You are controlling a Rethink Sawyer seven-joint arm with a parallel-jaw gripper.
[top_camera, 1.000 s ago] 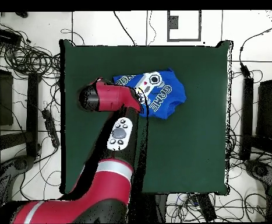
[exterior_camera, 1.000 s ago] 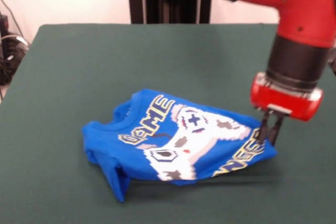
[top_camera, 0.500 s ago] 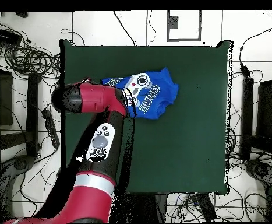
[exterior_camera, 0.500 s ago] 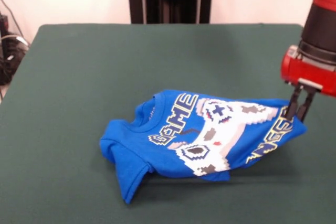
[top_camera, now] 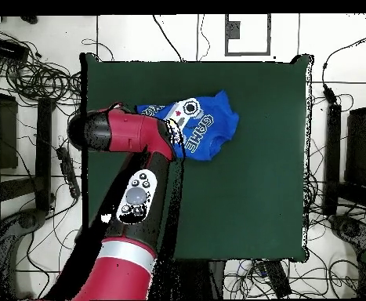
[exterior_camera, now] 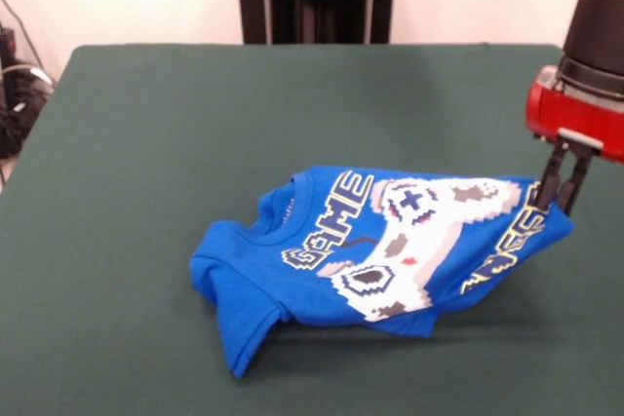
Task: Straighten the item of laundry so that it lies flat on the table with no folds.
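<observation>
Blue T-shirt [exterior_camera: 380, 250] rumpled mid-bench, print up, one sleeve folded under at near-left in front view | green bench [exterior_camera: 195, 114] | end effector [exterior_camera: 560, 187] pinched closed on shirt's right edge, lifting it slightly | arm [top_camera: 135, 204] overhangs shirt overhead

You've got one T-shirt [exterior_camera: 390, 250] on one tabletop [exterior_camera: 195, 124], nothing else lying on it. One robot arm [top_camera: 135, 196], one gripper [exterior_camera: 561, 187] with two fingers. On the shirt you can count one controller print [exterior_camera: 409, 231] and two words of lettering. Around the tabletop, loose cables [top_camera: 29, 70], too tangled to count.
</observation>
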